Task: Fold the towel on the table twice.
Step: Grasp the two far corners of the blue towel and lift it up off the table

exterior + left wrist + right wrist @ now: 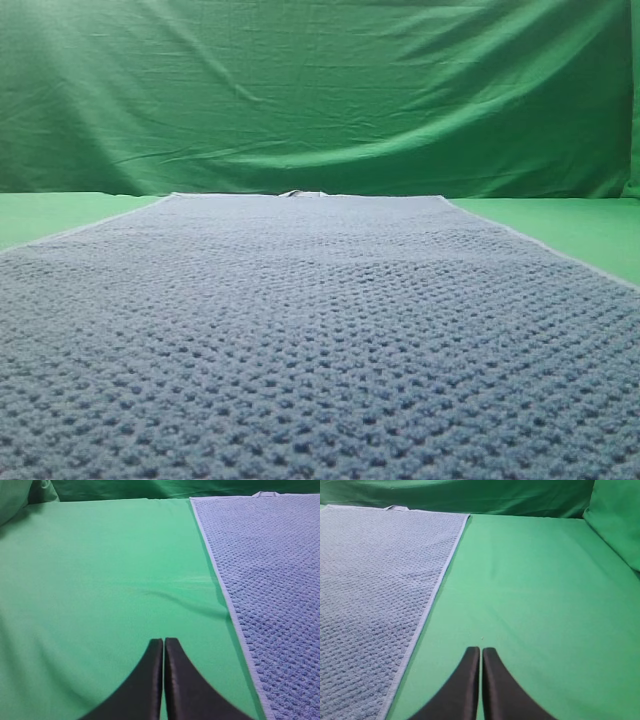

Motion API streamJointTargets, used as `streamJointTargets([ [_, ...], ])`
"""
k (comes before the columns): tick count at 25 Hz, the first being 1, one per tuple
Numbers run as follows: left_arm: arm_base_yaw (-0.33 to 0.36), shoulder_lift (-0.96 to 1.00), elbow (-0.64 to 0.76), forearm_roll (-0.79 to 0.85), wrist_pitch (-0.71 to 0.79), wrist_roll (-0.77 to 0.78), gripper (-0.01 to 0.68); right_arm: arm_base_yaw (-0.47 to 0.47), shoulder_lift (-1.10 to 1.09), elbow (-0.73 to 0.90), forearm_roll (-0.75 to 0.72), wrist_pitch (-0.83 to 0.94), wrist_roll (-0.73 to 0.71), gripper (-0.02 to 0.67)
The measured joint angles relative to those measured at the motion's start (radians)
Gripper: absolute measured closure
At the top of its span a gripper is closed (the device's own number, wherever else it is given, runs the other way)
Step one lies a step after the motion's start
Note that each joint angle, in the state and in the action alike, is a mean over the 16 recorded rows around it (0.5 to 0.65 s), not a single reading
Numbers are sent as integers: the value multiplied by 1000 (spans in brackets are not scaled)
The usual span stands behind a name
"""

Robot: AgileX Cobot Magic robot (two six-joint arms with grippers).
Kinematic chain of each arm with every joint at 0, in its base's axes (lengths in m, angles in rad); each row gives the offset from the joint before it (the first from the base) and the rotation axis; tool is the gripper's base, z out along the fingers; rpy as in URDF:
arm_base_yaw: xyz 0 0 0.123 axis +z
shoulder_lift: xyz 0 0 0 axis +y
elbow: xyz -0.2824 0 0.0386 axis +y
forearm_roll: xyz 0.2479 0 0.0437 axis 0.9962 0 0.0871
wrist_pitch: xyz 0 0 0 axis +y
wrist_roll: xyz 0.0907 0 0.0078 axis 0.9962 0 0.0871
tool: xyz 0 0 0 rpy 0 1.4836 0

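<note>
Right of the pressed-together left gripper (pixel 163 642), left of the likewise closed right gripper (pixel 480 650): flat blue-grey waffle-knit towel (pixel 320 330) on smooth green table (pixel 100 580); open both, then pinch near corners together.

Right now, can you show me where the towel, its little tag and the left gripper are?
towel (pixel 320 340), exterior high view, middle of the bumpy weave.
tag (pixel 300 193), exterior high view, white loop at the far edge.
left gripper (pixel 164 641), left wrist view, between its shut fingertips.

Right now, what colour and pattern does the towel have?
Blue-grey with a bumpy waffle knit and thin pale edging; the towel shows best in the exterior high view.
</note>
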Motion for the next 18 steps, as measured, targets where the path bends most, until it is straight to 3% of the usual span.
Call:
streamJointTargets([
  [18, 0, 0, -8, -391, -275, 13, 673, 0, 0, -3, 238, -325, 0, 649],
])
